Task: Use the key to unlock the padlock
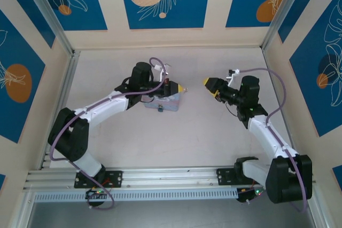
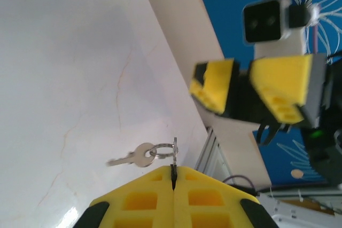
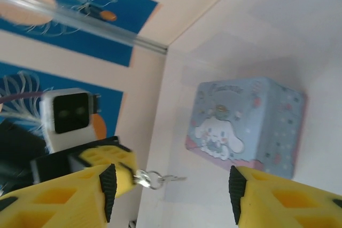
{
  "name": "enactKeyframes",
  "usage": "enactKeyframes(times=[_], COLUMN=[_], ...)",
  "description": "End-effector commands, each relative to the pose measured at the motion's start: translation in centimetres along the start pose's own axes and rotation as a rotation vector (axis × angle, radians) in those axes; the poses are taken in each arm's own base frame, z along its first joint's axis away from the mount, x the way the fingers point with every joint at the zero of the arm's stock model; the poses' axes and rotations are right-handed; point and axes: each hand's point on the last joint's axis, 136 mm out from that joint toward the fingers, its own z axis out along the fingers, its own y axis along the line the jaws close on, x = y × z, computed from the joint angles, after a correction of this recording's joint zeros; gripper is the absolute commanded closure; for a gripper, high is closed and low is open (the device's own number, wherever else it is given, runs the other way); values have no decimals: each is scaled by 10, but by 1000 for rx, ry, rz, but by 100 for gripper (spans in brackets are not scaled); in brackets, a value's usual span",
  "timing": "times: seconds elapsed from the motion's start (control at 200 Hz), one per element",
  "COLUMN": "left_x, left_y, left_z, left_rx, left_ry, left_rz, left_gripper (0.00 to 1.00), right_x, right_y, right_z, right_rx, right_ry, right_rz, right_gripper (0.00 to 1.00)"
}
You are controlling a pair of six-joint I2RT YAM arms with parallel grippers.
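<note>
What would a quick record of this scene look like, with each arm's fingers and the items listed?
Left fingers: shut, pinching a thin metal piece on the key ring
Key: silver, dangling from that ring, above the table
Right fingers: open, holding nothing, facing the left ones
Tin: pale blue, cartoon print, resting on the table
</note>
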Motion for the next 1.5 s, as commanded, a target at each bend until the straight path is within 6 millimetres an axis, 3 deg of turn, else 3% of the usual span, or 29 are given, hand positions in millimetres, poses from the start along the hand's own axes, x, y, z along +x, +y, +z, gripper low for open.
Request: enactKeyframes(times=[0.0, 0.285, 0.555, 1.085, 1.31, 1.495], left_x=[9, 10, 8, 2, 0, -3], left_y=[-16, -20, -21, -21, -21, -17], left_z=[-5, -2, 1, 3, 5, 5], left_rx=[67, 117, 128, 130, 127, 111], left_ry=[94, 148, 159, 155, 153, 144], left_rz=[98, 106, 102, 107, 108, 102], left_gripper=[100, 100, 100, 100, 100, 100], right_x=[5, 27, 43, 69, 74, 73], right_y=[30, 38, 40, 26, 22, 23], right_z=[5, 25, 36, 36, 33, 30], right_rx=[-159, -248, -269, -265, -258, -258], right_ry=[94, 239, 298, 364, 367, 360], right_rz=[-141, -182, -186, -164, -158, -159], right_gripper=[42, 57, 63, 64, 77, 100])
